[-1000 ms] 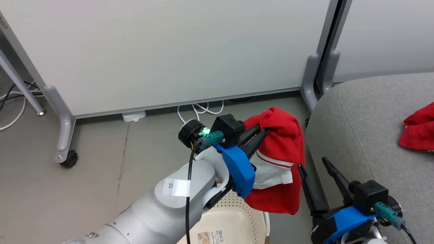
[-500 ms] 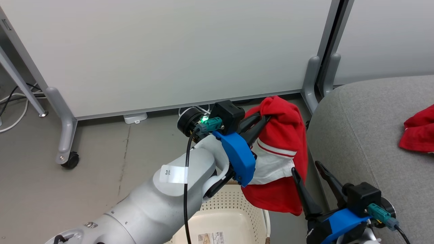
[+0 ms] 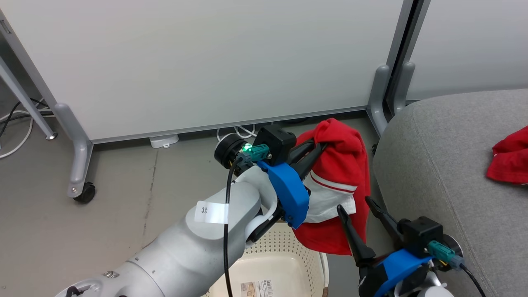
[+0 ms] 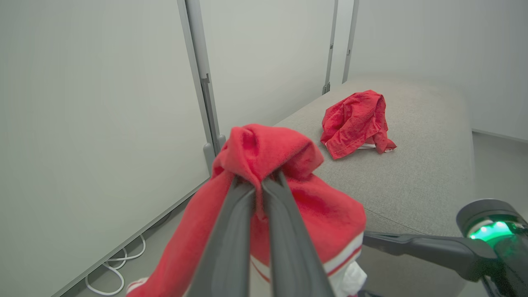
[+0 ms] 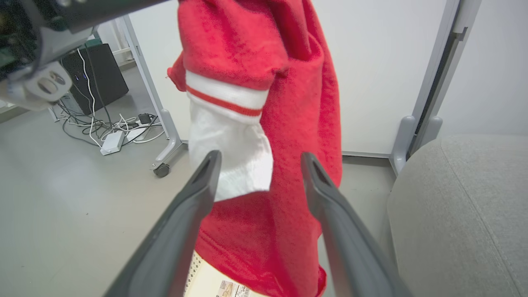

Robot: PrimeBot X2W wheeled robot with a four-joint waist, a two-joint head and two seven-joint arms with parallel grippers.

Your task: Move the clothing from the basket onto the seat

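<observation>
I logged two soft, bright red pieces: the held garment (image 3: 344,165), with a white panel and a red-striped white band, hung in folds above the basket (image 3: 284,255) and just beside the seat (image 3: 445,165), its bunched top pinched in the left end effector (image 4: 260,181), fingers closed tight on the fabric; the second garment (image 4: 357,123) lay crumpled on the seat. I counted one basket, cream perforated plastic with a label inside, and one seat, light grey woven upholstery with rounded edges. The right end effector (image 5: 260,156) stood spread wide, gripping nothing, near the hanging cloth.
</observation>
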